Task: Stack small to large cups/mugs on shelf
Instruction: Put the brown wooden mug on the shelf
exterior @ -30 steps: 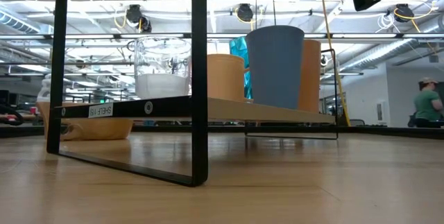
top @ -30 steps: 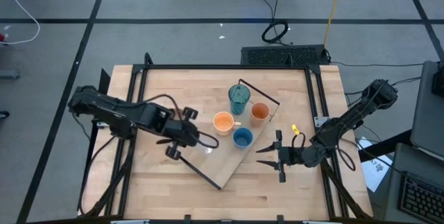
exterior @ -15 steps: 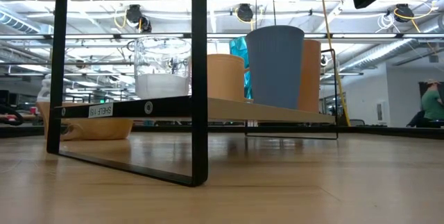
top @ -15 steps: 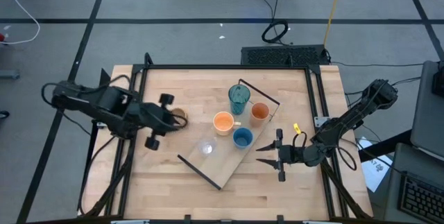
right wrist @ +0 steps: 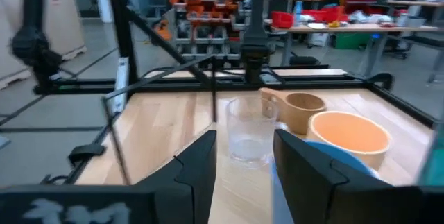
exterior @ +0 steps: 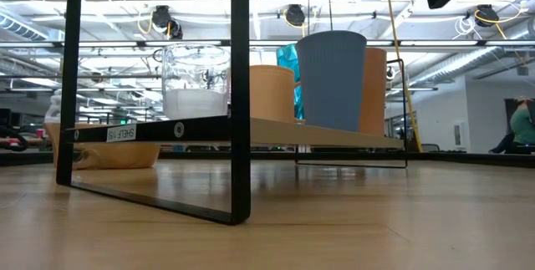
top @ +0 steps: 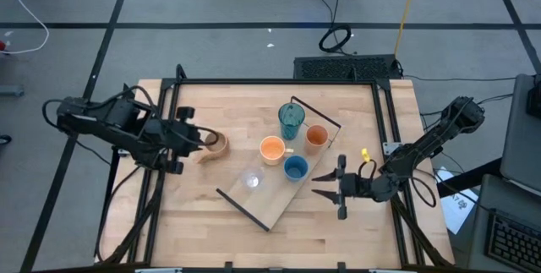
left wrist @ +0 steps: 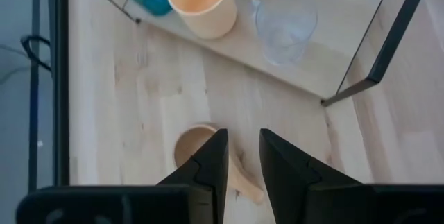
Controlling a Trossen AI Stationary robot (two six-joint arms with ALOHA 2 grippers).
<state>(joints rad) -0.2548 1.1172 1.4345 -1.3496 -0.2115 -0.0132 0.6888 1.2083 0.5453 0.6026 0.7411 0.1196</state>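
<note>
Five cups [top: 285,149] stood on the shelf [top: 269,203] mid-tabletop, tan handled mug [top: 215,144] lay off it toward the left edge, left gripper [top: 188,138] beside it, right gripper [top: 325,186] near the right edge, both jaws narrowly parted, empty.

Grey floor [top: 211,2] with dark tape lines; coiled black cable [top: 336,38]; ceiling lights [exterior: 294,14]; red bins [right wrist: 284,19] on racks.

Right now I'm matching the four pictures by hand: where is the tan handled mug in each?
High view: tan handled mug on the tabletop, left of the shelf, by the left gripper.
Low view: far left, behind the shelf's black rail.
Left wrist view: between the fingers.
Right wrist view: behind the clear cup, mug at.
Shared landmark: the clear cup.
</note>
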